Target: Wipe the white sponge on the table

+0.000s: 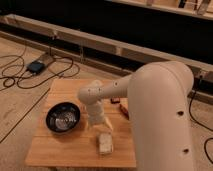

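Wooden bench point(60, 150) holds black bowl point(63, 117) at left; white sponge point(105, 144) lies near its front edge. My gripper point(100, 125) hangs just above the sponge, fingers apart, gripping nothing.

Thick, smooth cream-white arm point(160, 115), rounded joints, small dark screw holes; its pale claw point(99, 125) hangs over the bench point(60, 147), fingers spread.

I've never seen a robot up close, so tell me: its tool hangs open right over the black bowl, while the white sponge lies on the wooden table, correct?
Not over the bowl. The camera view shows the tool hanging open beside the black bowl, close over the white sponge. The sponge does lie on the wooden table.
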